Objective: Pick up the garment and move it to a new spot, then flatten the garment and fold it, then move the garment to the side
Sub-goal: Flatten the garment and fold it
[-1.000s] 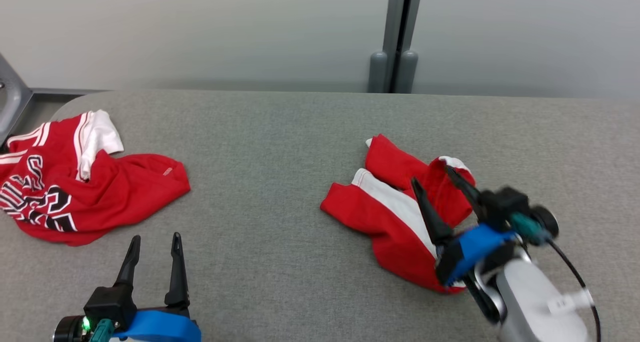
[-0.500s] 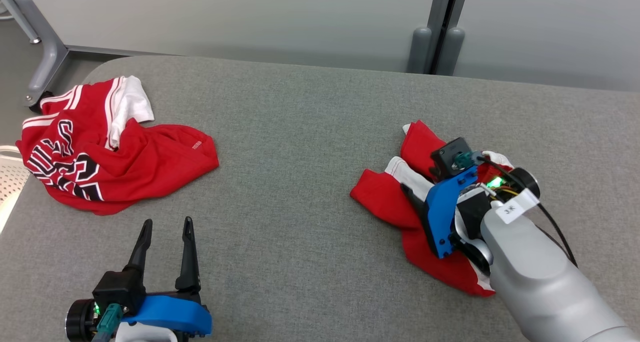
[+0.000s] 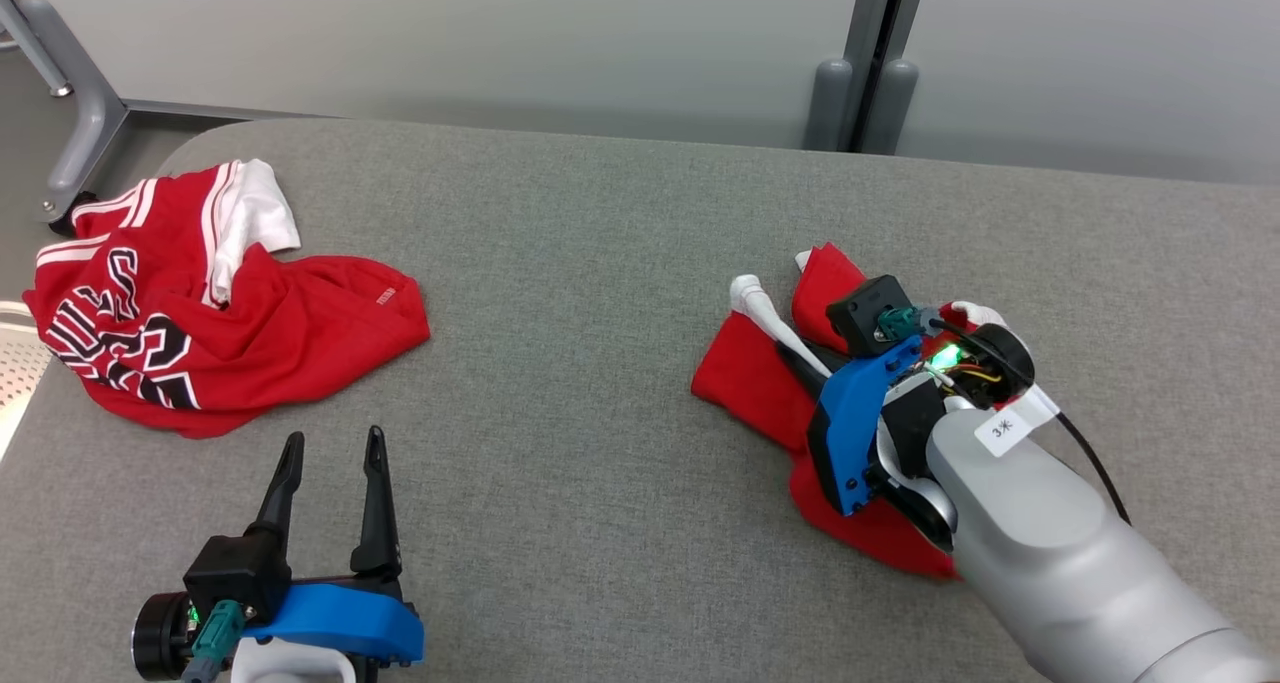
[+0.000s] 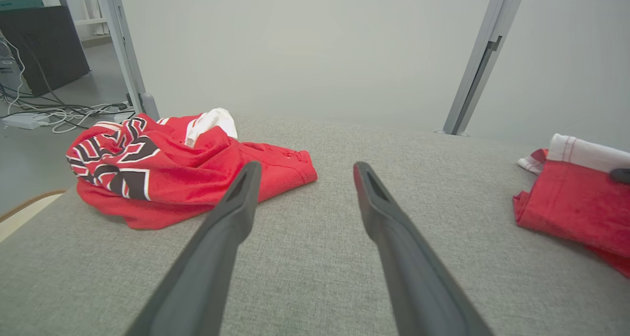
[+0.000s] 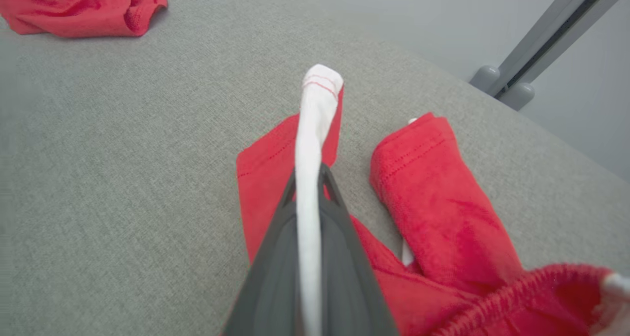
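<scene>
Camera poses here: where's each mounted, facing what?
Head: on the head, facing forward-down at the grey table; left claw lower left, right forearm over the red shorts.
Left wrist: looks along its open fingers toward the red jersey.
Right wrist: looks along the right claw, shut on the shorts' white stripe.
Shared: all three show jersey, shorts, table.

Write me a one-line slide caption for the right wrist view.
Right gripper shut on the white stripe of the red garment, crumpled on the grey table.
</scene>
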Controlling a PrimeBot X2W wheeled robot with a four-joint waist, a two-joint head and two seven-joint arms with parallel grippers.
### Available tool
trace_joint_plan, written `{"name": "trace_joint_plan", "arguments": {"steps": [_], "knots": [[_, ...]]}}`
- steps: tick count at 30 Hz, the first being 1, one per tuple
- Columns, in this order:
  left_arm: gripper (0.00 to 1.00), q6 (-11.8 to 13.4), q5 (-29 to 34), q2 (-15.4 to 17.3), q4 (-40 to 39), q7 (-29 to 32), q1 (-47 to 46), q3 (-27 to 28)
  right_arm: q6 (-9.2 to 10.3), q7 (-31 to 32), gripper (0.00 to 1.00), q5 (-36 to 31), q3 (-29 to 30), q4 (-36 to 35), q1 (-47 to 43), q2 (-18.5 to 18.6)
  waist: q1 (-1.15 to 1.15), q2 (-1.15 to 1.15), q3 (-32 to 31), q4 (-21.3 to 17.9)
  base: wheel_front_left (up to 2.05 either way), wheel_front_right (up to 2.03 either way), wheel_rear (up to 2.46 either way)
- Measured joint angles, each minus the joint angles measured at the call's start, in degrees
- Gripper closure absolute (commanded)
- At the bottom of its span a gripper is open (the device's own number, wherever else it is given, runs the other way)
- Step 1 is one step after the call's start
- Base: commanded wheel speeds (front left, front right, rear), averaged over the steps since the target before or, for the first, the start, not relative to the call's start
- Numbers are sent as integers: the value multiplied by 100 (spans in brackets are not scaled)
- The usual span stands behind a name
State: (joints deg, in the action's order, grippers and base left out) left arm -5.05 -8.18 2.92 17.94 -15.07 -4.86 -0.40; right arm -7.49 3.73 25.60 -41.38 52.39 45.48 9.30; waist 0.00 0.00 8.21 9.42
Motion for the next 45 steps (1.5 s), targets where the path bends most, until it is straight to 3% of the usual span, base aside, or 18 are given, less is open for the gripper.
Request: {"name": "trace_joint_plan", "arguments": {"steps": [6,14,15,16,21,27,33,38,45], "knots": [[0,-2,10,-1,3,0,57,59,0,-873,100,119,-501,-448,-171,-125,0,0,-137,-63,0,0,0],[0,-3,18,0,-19,0,136,94,1,-1296,100,207,-1545,-894,-1144,-471,-1,0,-237,-114,0,0,0],[0,-2,18,0,-21,0,151,97,0,-1336,41,240,-1657,-896,-1268,-523,-1,0,-241,-120,0,0,0],[0,-3,18,1,-22,0,164,101,0,-1355,0,271,-1786,-910,-1358,-548,-1,0,-247,-130,0,0,0],[0,1,18,-1,-24,0,235,125,0,-1673,0,463,-1879,-958,-1518,-613,-1,0,-303,-205,0,0,0],[0,-1,62,-2,-43,0,370,160,0,-1855,0,365,-1293,-1184,-1525,-505,-1,-1,-420,-398,0,0,0],[0,-3,118,-2,-90,0,442,246,1,-1872,0,-261,367,-2048,-1992,75,0,0,-485,-634,0,0,0],[0,-19,182,0,-77,0,481,326,1,-1875,0,-702,1735,-2699,-2888,242,0,0,-551,-792,0,0,0],[0,-65,311,11,-53,0,534,370,1,-1876,0,-1126,3150,-3281,-3907,-25,0,0,-627,-961,0,0,0]]}}
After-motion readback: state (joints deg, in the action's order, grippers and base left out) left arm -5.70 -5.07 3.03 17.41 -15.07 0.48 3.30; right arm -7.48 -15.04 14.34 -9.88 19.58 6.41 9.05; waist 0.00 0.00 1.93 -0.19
